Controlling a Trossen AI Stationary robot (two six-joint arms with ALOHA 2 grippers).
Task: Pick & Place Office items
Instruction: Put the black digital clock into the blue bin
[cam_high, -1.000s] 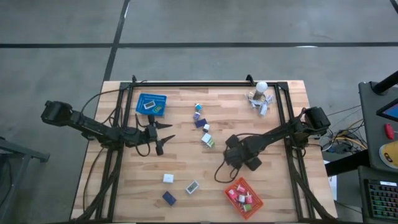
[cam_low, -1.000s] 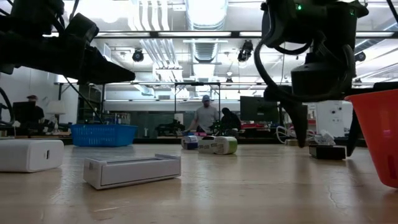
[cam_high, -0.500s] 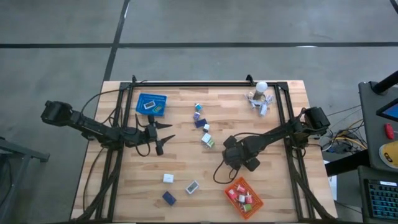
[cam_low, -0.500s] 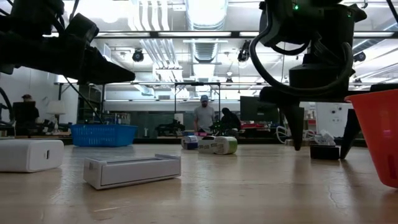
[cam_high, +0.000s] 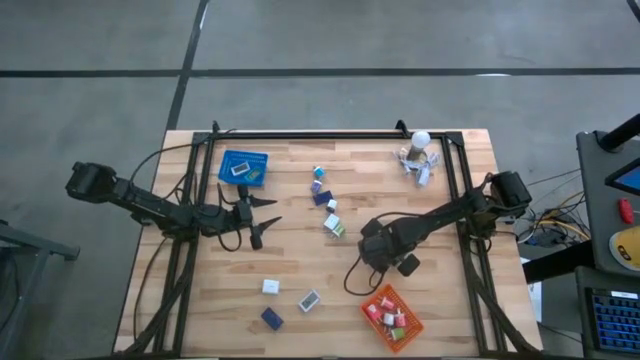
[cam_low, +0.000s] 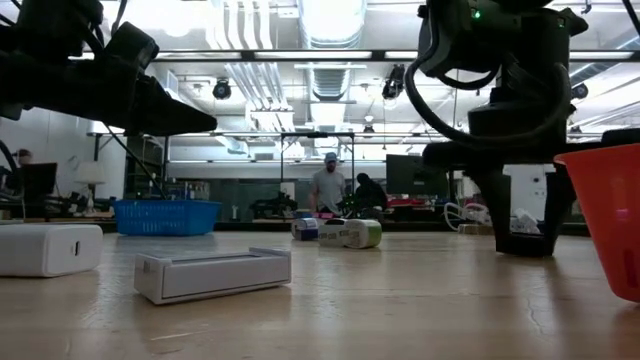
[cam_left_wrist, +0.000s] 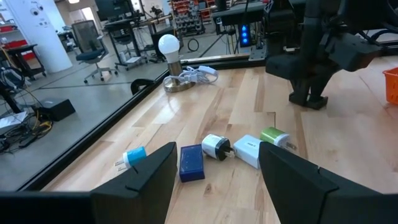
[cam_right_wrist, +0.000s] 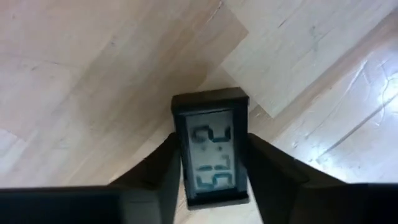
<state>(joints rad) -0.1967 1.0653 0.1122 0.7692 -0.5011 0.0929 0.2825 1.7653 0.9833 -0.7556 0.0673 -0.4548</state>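
Our right hand (cam_high: 404, 262) sits low on the counter (cam_high: 300, 270) at about 4 o'clock from its centre, just above the orange basket (cam_high: 392, 317). In the right wrist view its 2 fingers (cam_right_wrist: 155, 168) press against both sides of a small dark digital clock (cam_right_wrist: 211, 149), whose grey display shows digits; the clock rests on the wood. In the low view the same hand (cam_low: 520, 235) stands down at the counter beside the basket's orange wall (cam_low: 605, 215).

Our left hand (cam_high: 262, 228) hovers at about 9 o'clock, its fingers spread to a middling gap with nothing between them.

A loose string of small items (cam_high: 326, 203) runs from 12 o'clock toward the centre. 3 more lie near 7 o'clock: a white block (cam_high: 270, 287), a grey-and-white box (cam_high: 309, 300) and a dark blue block (cam_high: 271, 319). The blue basket (cam_high: 244, 168) sits at 11 o'clock.
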